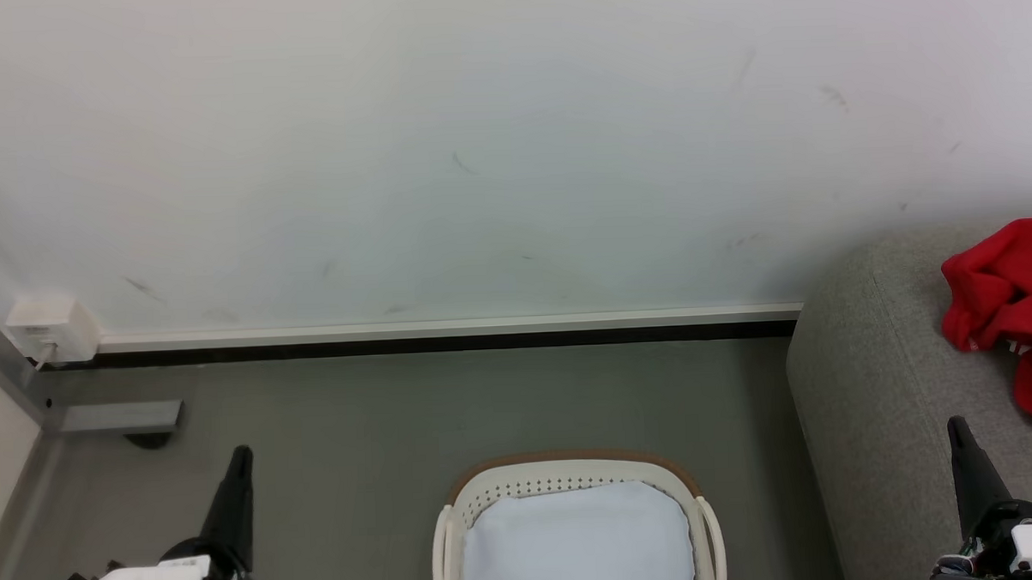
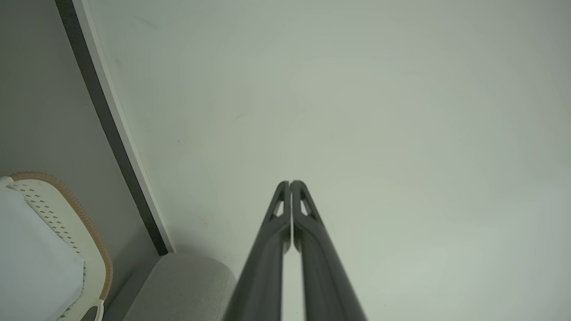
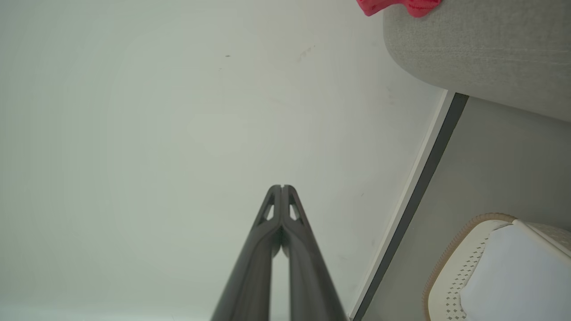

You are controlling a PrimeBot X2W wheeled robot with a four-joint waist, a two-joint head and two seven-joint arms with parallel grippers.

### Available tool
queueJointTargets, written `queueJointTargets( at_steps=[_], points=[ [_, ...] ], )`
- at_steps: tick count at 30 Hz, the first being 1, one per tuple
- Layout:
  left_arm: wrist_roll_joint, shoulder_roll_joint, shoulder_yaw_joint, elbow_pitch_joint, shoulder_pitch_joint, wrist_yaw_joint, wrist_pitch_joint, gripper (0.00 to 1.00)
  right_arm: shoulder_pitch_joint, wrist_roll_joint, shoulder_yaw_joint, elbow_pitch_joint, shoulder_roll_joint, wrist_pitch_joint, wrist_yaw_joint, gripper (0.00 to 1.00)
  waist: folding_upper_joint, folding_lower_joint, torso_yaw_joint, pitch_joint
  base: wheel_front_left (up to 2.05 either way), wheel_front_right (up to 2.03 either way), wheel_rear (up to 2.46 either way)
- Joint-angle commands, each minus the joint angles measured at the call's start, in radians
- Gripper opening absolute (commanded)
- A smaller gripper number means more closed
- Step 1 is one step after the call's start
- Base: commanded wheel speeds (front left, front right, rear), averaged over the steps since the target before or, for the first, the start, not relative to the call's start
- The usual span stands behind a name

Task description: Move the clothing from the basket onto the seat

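Clothing (image 1: 1010, 307) lies heaped on the seat (image 1: 871, 381), right of the basket (image 1: 574, 472), nearest the right gripper (image 1: 955, 427); that and the left gripper (image 1: 242, 456) both show fingers closed, empty.

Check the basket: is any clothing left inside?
Looks empty: a pale pad covers what shows of the basket; its near end is cut off. The clothing lies on the seat.

The basket (image 1: 574, 472) is running off the head view's bottom edge, its near half cut away — the pale pad (image 1: 576, 537) is hiding its floor. On the seat (image 1: 872, 398), back from its rounded corner, the clothing (image 1: 1010, 307) is spilling past the right edge; the seat itself is being cropped at right and below.
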Motion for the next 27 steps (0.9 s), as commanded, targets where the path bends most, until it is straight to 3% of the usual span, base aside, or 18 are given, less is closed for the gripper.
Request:
queueJointTargets(
  at_steps=[1,27],
  points=[
    [-0.013,0.007,0.002,-0.004,-0.007,-0.003,0.005,0.00,-0.004,0.000,-0.002,-0.004,-0.001,0.003,-0.002,0.00,-0.0001,0.0000,0.000,0.000,0.00,0.00,0.00],
    [-0.013,0.007,0.002,-0.004,-0.007,-0.003,0.005,0.00,-0.004,-0.003,-0.004,-0.004,0.001,0.005,-0.002,0.00,-0.0001,0.0000,0.000,0.000,0.00,0.00,0.00]
  ],
)
